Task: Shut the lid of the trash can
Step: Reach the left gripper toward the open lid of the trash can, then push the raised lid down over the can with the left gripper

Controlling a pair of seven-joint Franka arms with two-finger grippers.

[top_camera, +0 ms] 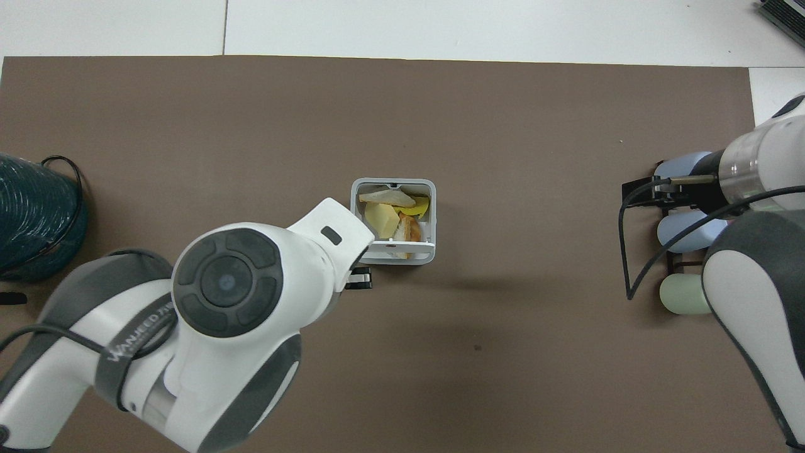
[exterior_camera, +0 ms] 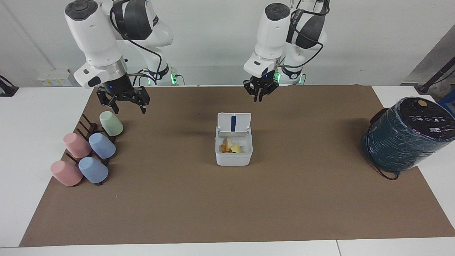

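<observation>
Approach step: left claw, fingers near-together, hangs at 1 o'clock above upright lid; next, push it down onto trash can.

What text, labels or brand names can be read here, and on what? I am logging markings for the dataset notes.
"WANEED" or similar, partly legible, on the grey band of the left arm.
Small grey print on the front wall of the trash can: too small to read.
White icons and a label on the dark top of the teal wrapped cylinder: too small to read.
The lid shows a blue strip, no text.
</observation>
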